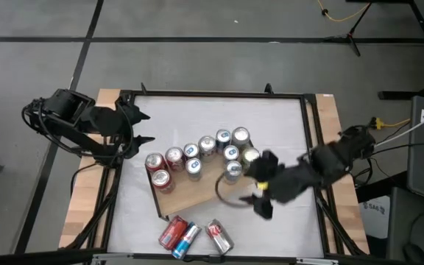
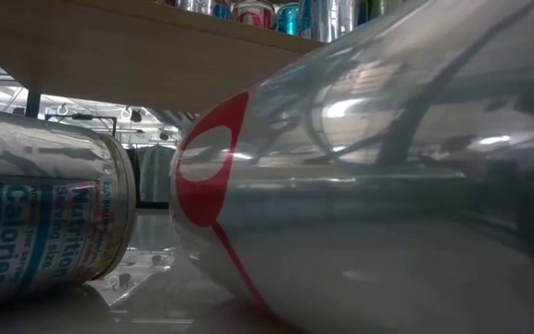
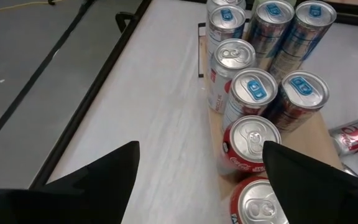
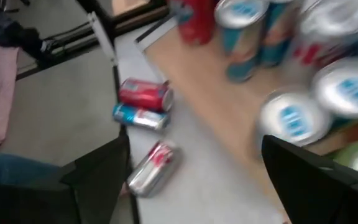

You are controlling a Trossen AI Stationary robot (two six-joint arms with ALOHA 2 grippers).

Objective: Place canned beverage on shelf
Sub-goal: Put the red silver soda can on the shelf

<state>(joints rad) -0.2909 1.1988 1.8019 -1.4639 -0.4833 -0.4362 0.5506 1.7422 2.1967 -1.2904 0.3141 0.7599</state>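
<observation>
From above, the flat light-brown wooden shelf (image 1: 197, 193) lies skewed on the smooth white black-rimmed tabletop (image 1: 285, 132). About ten upright cylindrical metal cans (image 1: 206, 146) stand on it in a curved row, three of them red (image 1: 158, 177), the rest silver or blue-topped. Three more cans lie on their sides on the tabletop beside the shelf's near edge: a red one (image 1: 171, 230), a blue-and-silver one (image 1: 187, 240) and a silver one with red marking (image 1: 218, 235). The left gripper (image 1: 140, 129) hangs at the shelf's left end, jaws released and empty. The right gripper (image 1: 260, 193) hovers over the shelf's right part, jaws also spread, gripping nothing.

At tabletop height, the glossy silver can with its red mark fills the picture, and the blue-and-silver can beside it reads "Calories" and "Nutrition". The shelf board spans overhead.

The left wrist camera shows eight pull-tab tops on the shelf; the nearest red can (image 3: 248, 148) carries white Coca-Cola script.

The right wrist camera shows the three lying cans beside the wooden board, blurred.
</observation>
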